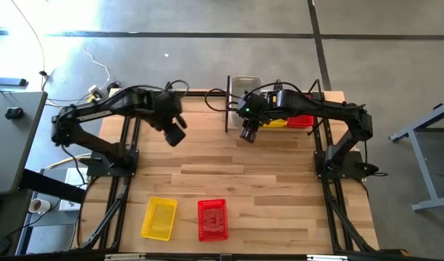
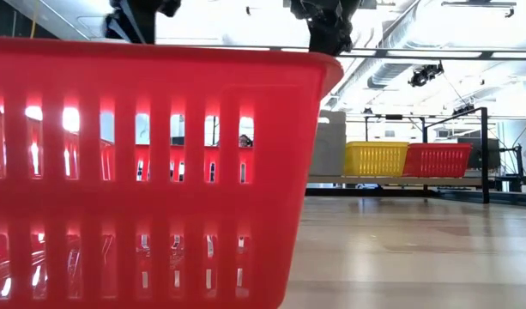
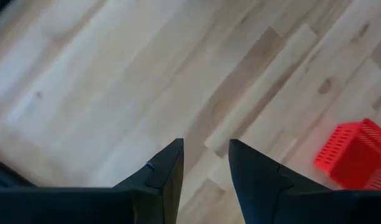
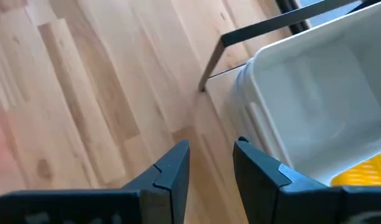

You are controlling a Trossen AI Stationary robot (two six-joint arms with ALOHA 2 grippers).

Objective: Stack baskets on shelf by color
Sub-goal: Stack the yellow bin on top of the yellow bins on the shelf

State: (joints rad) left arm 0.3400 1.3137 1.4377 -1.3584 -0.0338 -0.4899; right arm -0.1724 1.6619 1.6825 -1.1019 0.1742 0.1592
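Observation:
On the shelf (image 1: 229, 109) at the table's far edge stand a clear basket (image 1: 245, 85), a yellow basket (image 1: 276, 122) and a red basket (image 1: 301, 121), seen side by side in the low view as the clear basket (image 2: 329, 146), yellow basket (image 2: 376, 159) and red basket (image 2: 437, 160). A second yellow basket (image 1: 158, 217) and a second red basket (image 1: 212, 219) rest on their bottoms near the table's near edge. My left gripper (image 1: 175, 135) hangs open above bare table, left of the shelf. My right gripper (image 1: 249, 133) hovers open just in front of the shelf, beside the clear basket (image 4: 321, 93).
The near red basket (image 2: 151, 172) fills most of the low view. A black shelf rod (image 4: 271, 28) runs past the clear basket's corner. Bare wooden table (image 1: 229, 170) lies between the arms and the two near baskets. The left wrist view shows a red basket (image 3: 358, 155) farther off.

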